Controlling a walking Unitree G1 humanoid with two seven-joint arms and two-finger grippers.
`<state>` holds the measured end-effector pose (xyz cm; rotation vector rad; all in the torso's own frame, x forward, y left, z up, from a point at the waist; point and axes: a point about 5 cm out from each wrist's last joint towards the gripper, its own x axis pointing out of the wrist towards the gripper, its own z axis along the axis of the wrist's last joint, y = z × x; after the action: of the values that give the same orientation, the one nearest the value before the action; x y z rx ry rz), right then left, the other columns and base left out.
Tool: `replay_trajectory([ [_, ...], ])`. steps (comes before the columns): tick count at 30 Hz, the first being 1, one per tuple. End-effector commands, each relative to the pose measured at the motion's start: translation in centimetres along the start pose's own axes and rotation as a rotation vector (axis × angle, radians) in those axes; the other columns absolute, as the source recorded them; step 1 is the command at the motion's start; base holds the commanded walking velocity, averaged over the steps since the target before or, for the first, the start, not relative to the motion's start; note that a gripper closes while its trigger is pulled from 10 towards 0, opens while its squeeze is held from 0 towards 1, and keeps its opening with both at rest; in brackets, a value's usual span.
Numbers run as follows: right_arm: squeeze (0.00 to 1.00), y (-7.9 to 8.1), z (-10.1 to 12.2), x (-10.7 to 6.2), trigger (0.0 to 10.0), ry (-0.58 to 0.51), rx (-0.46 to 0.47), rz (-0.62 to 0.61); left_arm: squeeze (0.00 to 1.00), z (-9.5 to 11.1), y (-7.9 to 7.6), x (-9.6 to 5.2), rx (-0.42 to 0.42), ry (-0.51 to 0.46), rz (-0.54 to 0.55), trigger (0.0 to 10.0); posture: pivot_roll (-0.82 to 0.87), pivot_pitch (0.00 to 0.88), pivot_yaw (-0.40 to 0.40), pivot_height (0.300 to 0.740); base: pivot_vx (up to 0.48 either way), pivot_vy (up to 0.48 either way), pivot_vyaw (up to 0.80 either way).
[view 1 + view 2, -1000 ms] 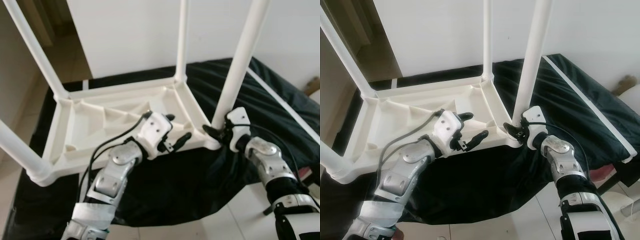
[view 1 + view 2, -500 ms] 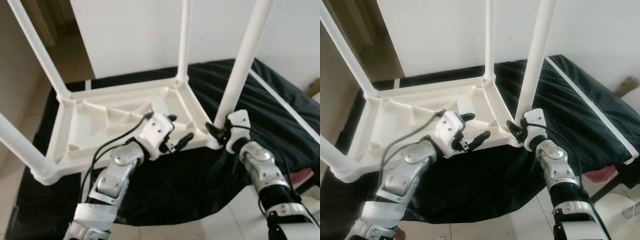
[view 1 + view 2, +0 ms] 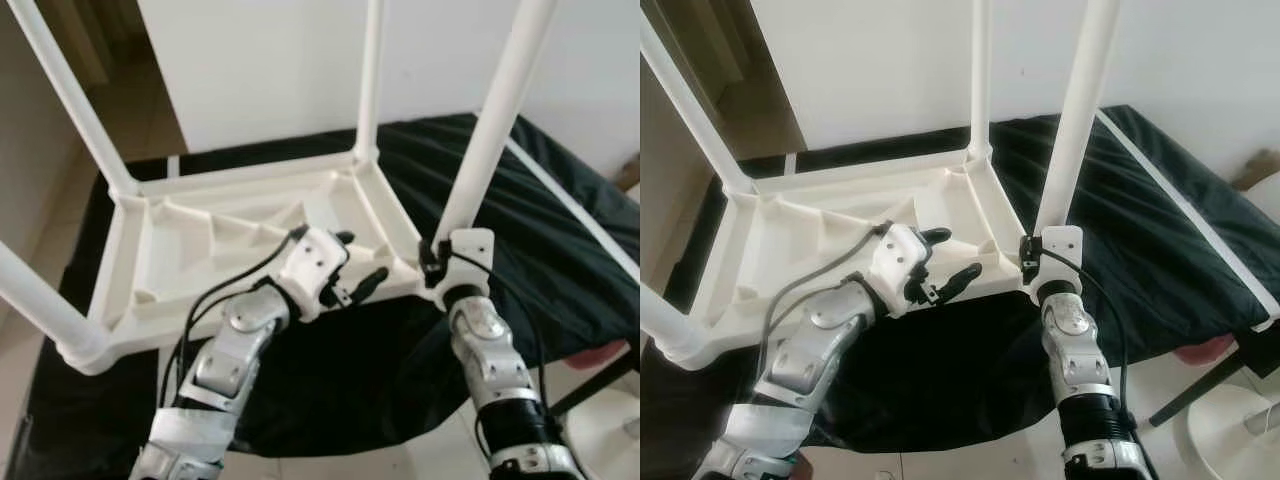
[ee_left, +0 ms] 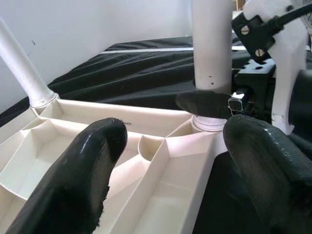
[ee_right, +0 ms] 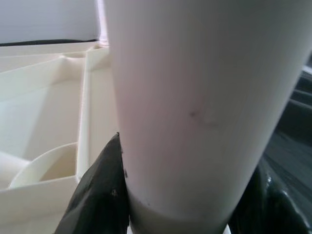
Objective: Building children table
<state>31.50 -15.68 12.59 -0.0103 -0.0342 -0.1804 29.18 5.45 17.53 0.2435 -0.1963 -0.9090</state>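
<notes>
You have a white plastic table [image 3: 230, 250] lying upside down on a black cloth [image 3: 560, 230], so you look into its ribbed underside. Four white legs stick up from its corners.

Your right gripper [image 3: 432, 262] is at the near right corner of the table. Its two black fingers sit on either side of the near right leg [image 3: 490, 130], right at the bottom where the leg goes into its socket. In the right wrist view the leg stands between the black fingers [image 5: 100, 195], and they press against it, so the jaws are clamped on the leg.

Your left gripper [image 3: 355, 262] is at the near edge of the table, just beside that same corner. Its fingers [image 4: 87, 170] are spread wide apart with nothing between them. One finger reaches over the inside of the table and the other lies along the outer rim. In the left wrist view you see straight past them to the right gripper [image 4: 229, 105] and the foot of the leg.

The far right leg [image 3: 368, 80] stands well beyond your left gripper. The far left leg [image 3: 70, 100] and the near left leg [image 3: 35, 295] lean out on the left side, well apart from both grippers. A white wall [image 3: 280, 60] is behind the table. A white strip [image 3: 570, 210] runs across the cloth on the right. Something pink [image 3: 600, 358] peeks out under the cloth edge near the tiled floor [image 3: 610, 440].
</notes>
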Motion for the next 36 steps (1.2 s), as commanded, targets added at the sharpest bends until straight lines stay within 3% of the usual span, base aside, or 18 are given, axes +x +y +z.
replay_trajectory([
  [1, 0.0, -0.3, -2.1, -0.9, 10.0, 0.101, 0.016, -0.119, 0.0, 0.0, 0.1, 0.1, 0.001, -0.001, 0.019, 10.0, -0.01, 0.0, 0.023, 0.74, 0.0, 0.0, 0.0],
  [5, 0.0, 1.1, -1.7, -1.3, 10.0, 0.112, 0.068, -0.113, 0.0, -0.1, -0.1, 0.0, -0.005, 0.0, 0.011, 10.0, -0.01, 0.0, 0.03, 0.74, 0.0, 0.0, 0.0],
  [19, 0.03, 1.4, -0.6, -1.7, 10.0, 0.068, 0.026, -0.06, 0.0, -0.1, -0.5, 0.0, -0.004, 0.002, -0.005, 10.0, -0.01, 0.0, 0.028, 0.74, 0.0, 0.0, 0.0],
  [20, 1.0, 1.2, -0.4, -1.8, 10.0, 0.058, 0.029, -0.052, 0.0, -0.2, -0.6, -0.1, -0.005, 0.003, -0.007, 10.0, -0.02, 0.0, 0.027, 0.74, 0.0, 0.0, 0.0],
  [29, 1.0, -0.4, 0.3, -1.9, 10.0, 0.002, 0.025, -0.004, 0.0, -0.3, -0.6, 0.0, -0.007, 0.003, -0.008, 10.0, -0.02, 0.0, 0.025, 0.74, 0.0, 0.0, 0.0],
  [36, 1.0, -3.2, 1.0, -1.6, 10.0, -0.069, 0.021, 0.164, 0.0, -0.2, -0.4, 0.0, -0.001, 0.006, -0.012, 10.0, -0.02, 0.0, 0.033, 0.74, 0.0, 0.0, 0.0],
])
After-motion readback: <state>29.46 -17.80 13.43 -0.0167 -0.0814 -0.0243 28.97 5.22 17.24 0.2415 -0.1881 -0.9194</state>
